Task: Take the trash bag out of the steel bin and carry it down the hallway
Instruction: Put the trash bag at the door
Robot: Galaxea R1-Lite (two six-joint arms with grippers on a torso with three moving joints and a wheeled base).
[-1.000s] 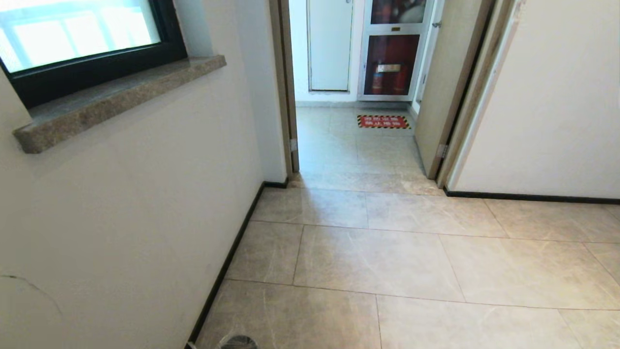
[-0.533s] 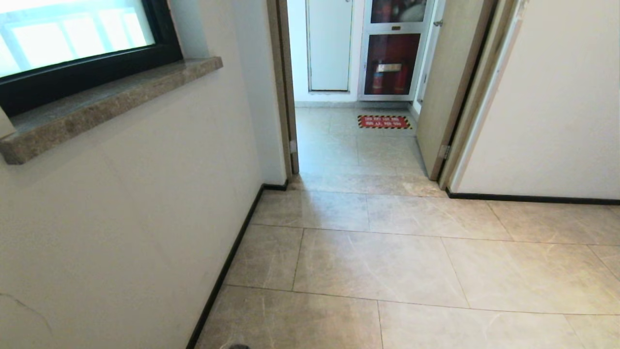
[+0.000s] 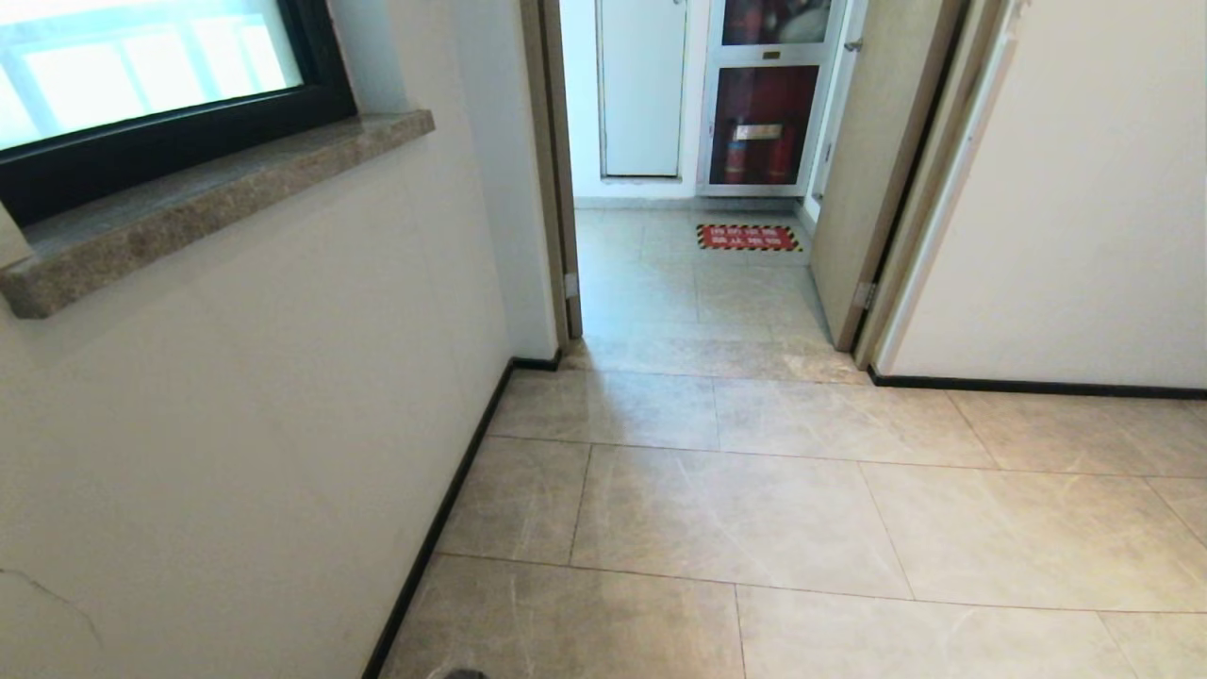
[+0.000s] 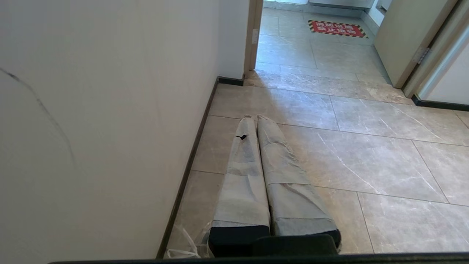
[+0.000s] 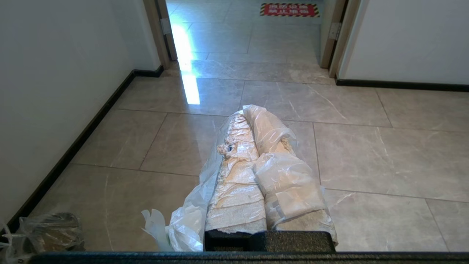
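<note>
The trash bag (image 5: 190, 220), thin white plastic, is draped over my right gripper (image 5: 250, 114) and hangs down on one side of it. That gripper is shut on the bag, with film pinched between its taped fingers (image 5: 234, 190). It is held low over the hallway floor (image 3: 735, 509). My left gripper (image 4: 256, 117) is shut with nothing in it, close to the wall's black baseboard (image 4: 190, 161). Neither gripper shows in the head view. The steel bin is partly in view.
A clear plastic bundle (image 5: 47, 227) around the steel bin lies by the left wall. Window (image 3: 141, 66) and stone sill (image 3: 217, 198) are on the left. Ahead is a doorway (image 3: 698, 311) with an open door (image 3: 872, 160), a red floor sign (image 3: 748, 237) and a fire cabinet (image 3: 764, 123).
The whole head view shifted early in the second, so the camera moved: the sill slid left and the steel bin at the bottom edge dropped almost out of the picture.
</note>
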